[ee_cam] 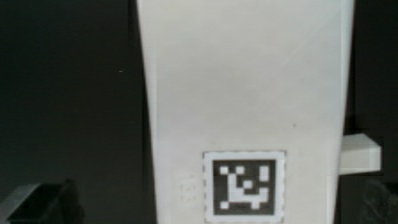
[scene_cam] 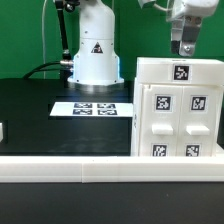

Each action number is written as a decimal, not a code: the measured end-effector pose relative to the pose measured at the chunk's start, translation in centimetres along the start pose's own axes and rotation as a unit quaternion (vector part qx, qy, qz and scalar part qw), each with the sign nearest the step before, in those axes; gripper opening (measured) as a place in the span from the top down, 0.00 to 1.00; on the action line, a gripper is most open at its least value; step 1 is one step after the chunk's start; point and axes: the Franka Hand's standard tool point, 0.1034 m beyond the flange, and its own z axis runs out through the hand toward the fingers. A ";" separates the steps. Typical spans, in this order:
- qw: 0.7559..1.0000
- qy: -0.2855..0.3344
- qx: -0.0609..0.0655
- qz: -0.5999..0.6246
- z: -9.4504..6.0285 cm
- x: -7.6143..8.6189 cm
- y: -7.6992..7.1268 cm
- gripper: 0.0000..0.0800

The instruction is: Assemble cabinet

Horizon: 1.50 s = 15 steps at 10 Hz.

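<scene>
The white cabinet body (scene_cam: pixel 177 108) stands at the exterior view's right, its front set with small white panels bearing black-and-white tags. A white slab with one tag (scene_cam: pixel 181 71) forms its top. My gripper (scene_cam: pixel 185 44) hangs just above that top, over its middle. In the wrist view the long white slab (ee_cam: pixel 231 90) with its tag (ee_cam: pixel 246 185) runs between my dark fingertips (ee_cam: pixel 45 205). The gripper (ee_cam: pixel 205 208) is open, its jaws standing apart on either side of the slab and holding nothing.
The marker board (scene_cam: pixel 92 108) lies flat on the black table beside the cabinet. The white robot base (scene_cam: pixel 93 55) stands behind it. A white rail (scene_cam: pixel 90 166) runs along the front edge. A small white piece (scene_cam: pixel 3 130) shows at the exterior view's left edge.
</scene>
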 end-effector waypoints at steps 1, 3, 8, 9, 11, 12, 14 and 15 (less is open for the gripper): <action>1.000 -0.001 0.002 0.002 0.5 0.0 -0.2 0.00; 1.000 -0.002 0.007 0.008 1.1 0.0 -0.6 0.00; 1.000 -0.003 0.007 0.024 1.4 -0.4 -0.7 0.25; 1.000 -0.003 0.007 0.024 1.4 -0.4 -0.7 0.30; 0.999 -0.003 0.007 0.032 1.4 -0.4 -0.7 0.30; 0.999 -0.003 0.007 0.047 1.4 -0.4 -0.7 0.30; 0.990 -0.004 0.007 0.142 1.4 -0.4 -0.7 0.30; 0.984 -0.004 0.007 0.178 1.4 -0.4 -0.7 0.30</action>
